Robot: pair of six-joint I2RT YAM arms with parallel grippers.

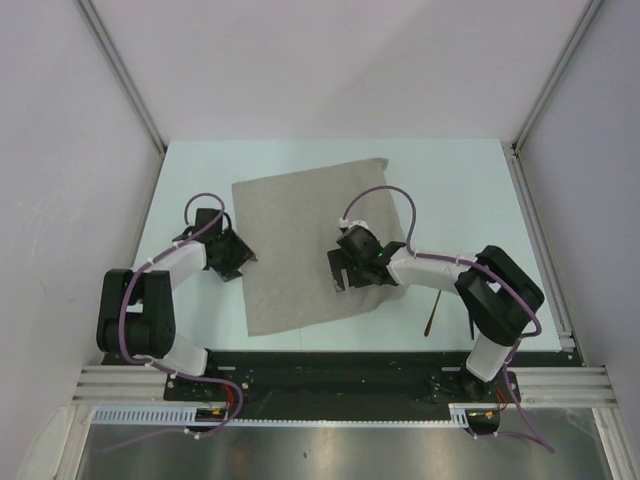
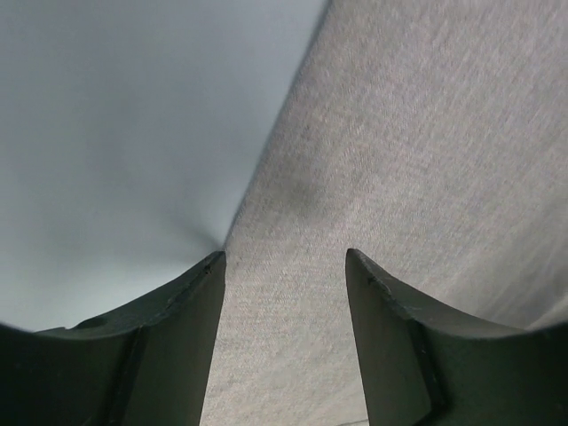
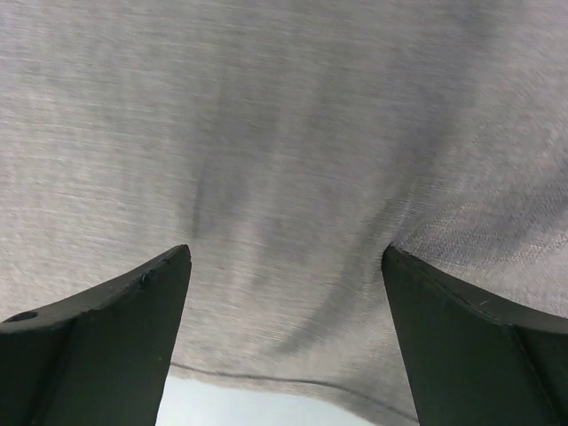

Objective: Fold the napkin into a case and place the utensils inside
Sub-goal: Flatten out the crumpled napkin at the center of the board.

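Likely lab: white-panelled robot cell (image 1: 330,60)

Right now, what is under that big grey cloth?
Only the pale table shows around the napkin. It lies flat, so anything beneath is hidden. Two slim utensils lie outside it, on its right.

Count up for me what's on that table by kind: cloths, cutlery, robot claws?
Napkin: 1
Utensils, the only slim pieces in view: 2
Grippers, the left gripper and the right gripper, both open: 2
Total: 5
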